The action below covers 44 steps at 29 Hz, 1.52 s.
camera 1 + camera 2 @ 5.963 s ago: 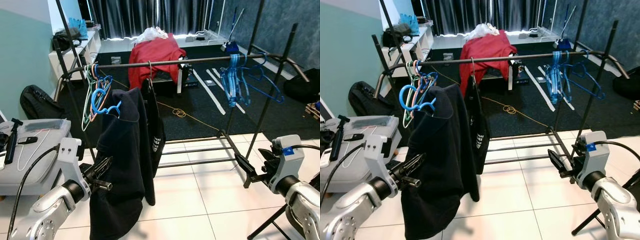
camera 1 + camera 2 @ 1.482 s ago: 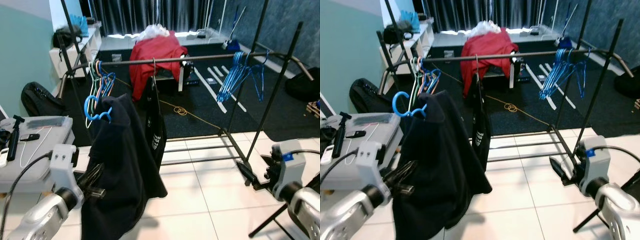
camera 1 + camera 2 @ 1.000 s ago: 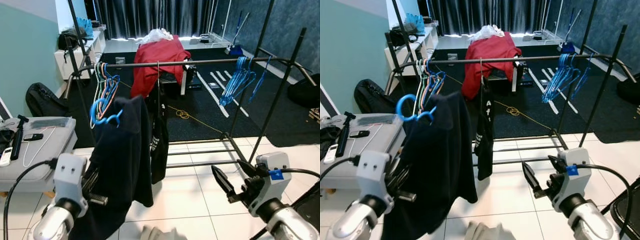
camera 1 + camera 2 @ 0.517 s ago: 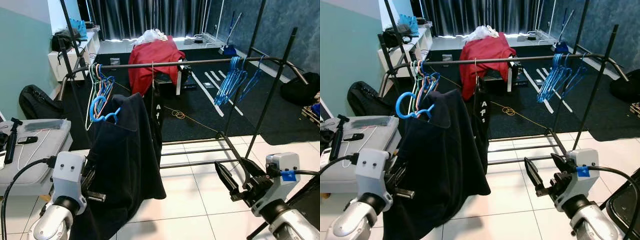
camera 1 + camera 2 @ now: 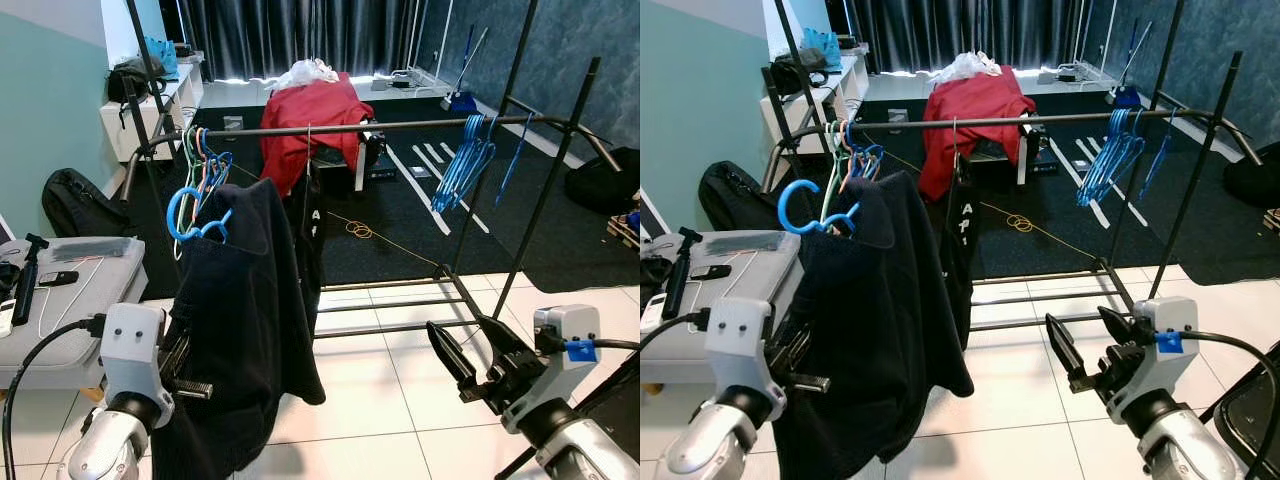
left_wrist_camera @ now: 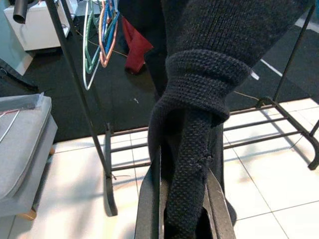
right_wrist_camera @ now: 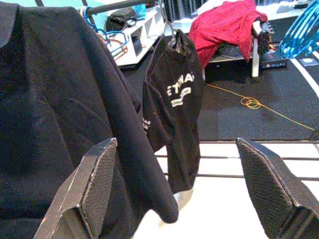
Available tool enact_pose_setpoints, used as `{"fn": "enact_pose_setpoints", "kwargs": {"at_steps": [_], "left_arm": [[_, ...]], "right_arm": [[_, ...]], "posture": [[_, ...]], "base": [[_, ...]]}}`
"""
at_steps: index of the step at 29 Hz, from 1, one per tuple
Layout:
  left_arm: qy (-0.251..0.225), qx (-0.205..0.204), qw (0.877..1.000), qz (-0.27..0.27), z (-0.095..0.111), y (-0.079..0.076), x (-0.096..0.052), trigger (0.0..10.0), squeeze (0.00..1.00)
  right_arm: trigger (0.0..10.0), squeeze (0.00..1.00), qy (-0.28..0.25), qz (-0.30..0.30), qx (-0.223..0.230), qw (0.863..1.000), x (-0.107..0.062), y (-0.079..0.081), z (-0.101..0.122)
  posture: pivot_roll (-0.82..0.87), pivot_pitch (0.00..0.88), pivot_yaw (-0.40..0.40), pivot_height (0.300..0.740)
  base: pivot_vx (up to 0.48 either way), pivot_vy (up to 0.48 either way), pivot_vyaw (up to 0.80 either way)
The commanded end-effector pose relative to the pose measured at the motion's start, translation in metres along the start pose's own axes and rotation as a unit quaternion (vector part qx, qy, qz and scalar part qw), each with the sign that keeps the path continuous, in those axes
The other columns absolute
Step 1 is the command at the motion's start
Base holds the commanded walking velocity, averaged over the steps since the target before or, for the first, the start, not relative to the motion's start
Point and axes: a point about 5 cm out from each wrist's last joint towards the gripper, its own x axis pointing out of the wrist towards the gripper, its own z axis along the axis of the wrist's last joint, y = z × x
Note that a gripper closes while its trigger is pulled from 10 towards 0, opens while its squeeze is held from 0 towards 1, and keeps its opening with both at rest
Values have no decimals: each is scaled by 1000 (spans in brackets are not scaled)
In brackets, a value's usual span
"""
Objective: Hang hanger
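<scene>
A black sweater point(image 5: 245, 310) hangs on a blue hanger whose hook point(image 5: 188, 215) floats free, lower than the clothes rail point(image 5: 400, 124) and on my side of it. My left gripper point(image 6: 184, 219) is shut on the sweater's knitted sleeve point(image 6: 192, 164), low at the left point(image 5: 185, 378). My right gripper point(image 5: 478, 352) is open and empty at the lower right, to the right of the sweater. Its fingers point(image 7: 94, 184) point toward the sweater and a black T-shirt point(image 7: 174, 99) hanging on the rail.
Coloured hangers point(image 5: 200, 160) bunch at the rail's left end, blue hangers point(image 5: 465, 160) at its right. A red cloth point(image 5: 305, 110) lies on furniture behind. A grey padded seat and a black bag point(image 5: 75, 205) are on the left. The rack's low bars point(image 5: 390, 305) cross the tiled floor.
The view has barely shifted as I moved. My right gripper moved forward earlier and stays open. The sweater stays in my left gripper, its hook a little further left.
</scene>
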Motion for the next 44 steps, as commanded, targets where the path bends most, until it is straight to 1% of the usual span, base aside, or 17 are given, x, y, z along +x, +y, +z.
{"fn": "enact_pose_setpoints", "kwargs": {"at_steps": [1, 12, 32, 35, 37, 38, 40, 44], "left_arm": [[-17, -10, 1000, 7, 5, 2, 3, 10000, 0], [-19, -11, 1000, 5, 5, 2, 5, 10000, 0], [-14, -11, 1000, 10, 1, 4, 4, 10000, 0], [-9, -9, 1000, 14, 0, 5, 2, 10000, 0], [7, -10, 1000, 27, -7, 9, -3, 10000, 0], [7, -10, 1000, 27, -7, 9, -3, 10000, 0], [20, -20, 999, 38, -12, 12, -7, 10000, 0], [21, -24, 999, 40, -12, 12, -8, 10000, 0]], "right_arm": [[10000, 0, -6, 4, 5, 1000, 0, 3, 3], [10000, 0, -4, 1, 6, 1000, -1, 0, 4], [10000, 0, 4, 5, 7, 1000, 1, 0, 2], [10000, 0, 5, 6, 7, 1000, 1, 0, 1], [10000, 0, 6, 6, 6, 1000, 0, 0, 1], [10000, 0, 6, 6, 6, 1000, 0, 0, 1], [10000, 0, 6, 5, 7, 1000, 0, -1, 1], [10000, 0, 6, 5, 7, 1000, 0, -1, 2]], "posture": [[-98, 3, 19, 740], [-107, 3, 24, 740], [-105, 0, 21, 740], [-108, 0, 22, 740], [-106, 0, 20, 740], [-106, 0, 20, 740], [-105, 0, 21, 740], [-105, 0, 21, 740]], "base": [[0, 0, 0], [0, 0, 0], [0, 0, 0], [0, 0, 0], [0, 0, 0], [0, 0, 0], [0, 0, 0], [0, 0, 0]]}}
